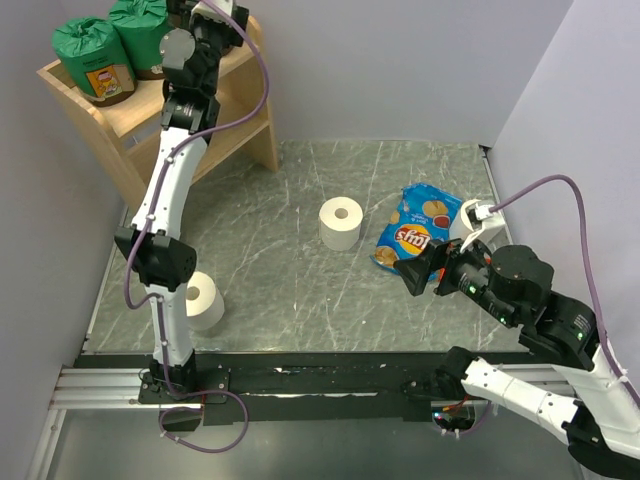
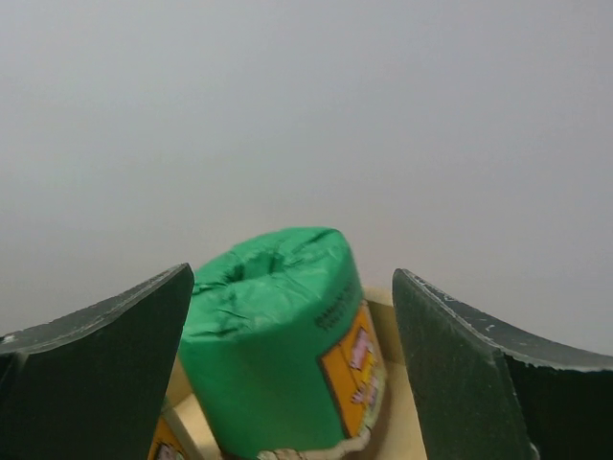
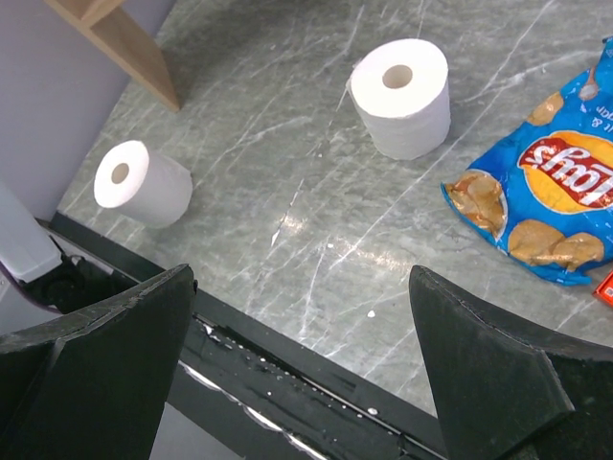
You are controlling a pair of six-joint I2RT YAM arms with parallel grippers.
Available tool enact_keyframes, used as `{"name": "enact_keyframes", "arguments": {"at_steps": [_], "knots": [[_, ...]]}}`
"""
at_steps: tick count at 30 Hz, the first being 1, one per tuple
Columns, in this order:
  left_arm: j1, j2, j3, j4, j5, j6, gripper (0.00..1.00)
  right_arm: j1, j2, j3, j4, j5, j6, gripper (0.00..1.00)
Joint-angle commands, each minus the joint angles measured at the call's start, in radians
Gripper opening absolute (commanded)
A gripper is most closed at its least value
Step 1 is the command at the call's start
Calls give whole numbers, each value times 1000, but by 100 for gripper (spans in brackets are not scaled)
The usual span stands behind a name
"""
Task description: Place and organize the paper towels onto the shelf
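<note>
Two green-wrapped paper towels stand on the top tier of the wooden shelf at the far left. My left arm reaches up to that tier. In the left wrist view my left gripper is open around a third green paper towel, which stands upright on the shelf board with a gap on its right side. One bare white roll stands upright mid-table; another stands upright near the left arm. My right gripper hangs open and empty above the table's near edge.
A blue snack bag lies flat right of the mid-table white roll, just beyond my right gripper. A corner of a red packet shows beside it. Grey walls close in the left, back and right. A black rail runs along the near edge.
</note>
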Motion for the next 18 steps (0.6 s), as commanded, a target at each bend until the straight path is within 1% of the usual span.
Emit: {"name": "enact_keyframes", "arguments": {"at_steps": [1, 3, 4, 5, 6, 9, 10, 11, 12, 14, 15, 16, 17, 18], "knots": [[-42, -115, -36, -62, 23, 4, 92, 4, -4, -30, 75, -12, 4, 99], [-94, -144, -66, -105, -18, 61, 93, 4, -4, -41, 81, -5, 16, 100], [-117, -174, -91, -117, -41, 119, 94, 2, -4, -53, 82, -3, 20, 100], [-161, -188, -105, -128, -95, 142, 95, 4, -5, -61, 86, 1, 30, 100], [-183, -205, -120, -145, -116, 159, 98, 5, -10, -69, 89, 1, 34, 100], [-267, -300, -236, -121, -210, 177, 96, 4, -31, -115, 101, 9, 42, 100], [-289, -361, -325, -83, -235, 161, 96, 4, -40, -141, 102, 12, 47, 99], [-326, -389, -361, -79, -252, 141, 96, 4, -50, -155, 104, 17, 57, 100], [-343, -417, -413, -97, -265, 84, 96, 4, -71, -167, 109, 20, 59, 100], [-381, -488, -450, -203, -290, 6, 96, 4, -93, -204, 119, 15, 66, 100], [-392, -511, -490, -244, -323, -75, 96, 4, -112, -213, 119, 23, 74, 100], [-404, -565, -520, -315, -351, -121, 96, 4, -120, -227, 119, 27, 85, 100], [-404, -598, -556, -343, -374, -167, 96, 4, -128, -233, 118, 26, 97, 100], [-406, -633, -638, -370, -414, -266, 96, 4, -143, -236, 121, 24, 103, 99]]}}
